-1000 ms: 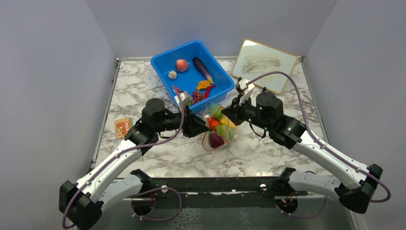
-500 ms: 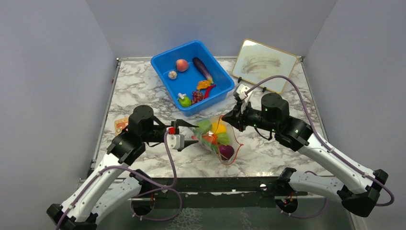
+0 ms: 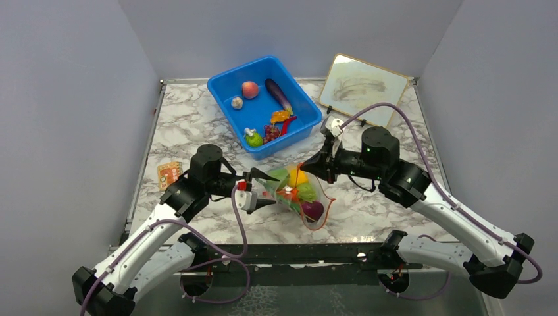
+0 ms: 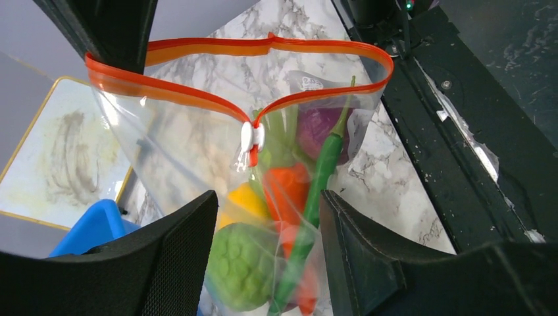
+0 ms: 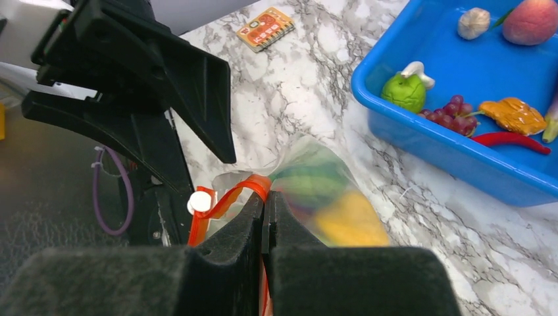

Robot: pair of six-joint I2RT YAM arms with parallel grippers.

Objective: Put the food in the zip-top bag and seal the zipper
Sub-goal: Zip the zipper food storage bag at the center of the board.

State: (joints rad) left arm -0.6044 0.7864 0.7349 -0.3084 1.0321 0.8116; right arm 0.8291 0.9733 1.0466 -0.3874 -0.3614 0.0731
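The bag [image 3: 301, 194] hangs over the marble table [image 3: 197, 125] between the two arms, just in front of the blue bin [image 3: 227, 82], its mouth toward the near edge. The right gripper [image 3: 304, 167] is pressed together on the zipper [image 4: 197, 99] at one end of the mouth; in the right wrist view the orange strip runs straight into its closed fingers [image 5: 230, 250]. The left gripper [image 3: 275, 189] is spread wide, one finger on either side of the bag's filled end; whether the fingers [image 4: 177, 263] touch the plastic cannot be told. The mouth gapes in a loop, and a white slider [image 4: 250, 137] sits partway along the strip. Through the clear plastic show a green cabbage [image 4: 242, 264], a yellow pepper [image 4: 241, 201], an orange carrot [image 4: 287, 189], a long green chili [image 4: 321, 172] and a purple piece [image 4: 317, 128]. In the bin lie a peach [image 3: 249, 89], an eggplant [image 3: 278, 94], grapes [image 3: 271, 132] and a few other toys. A board [image 3: 362, 89] leans at the far right, and a small orange card [image 3: 169, 174] lies beside the left arm.
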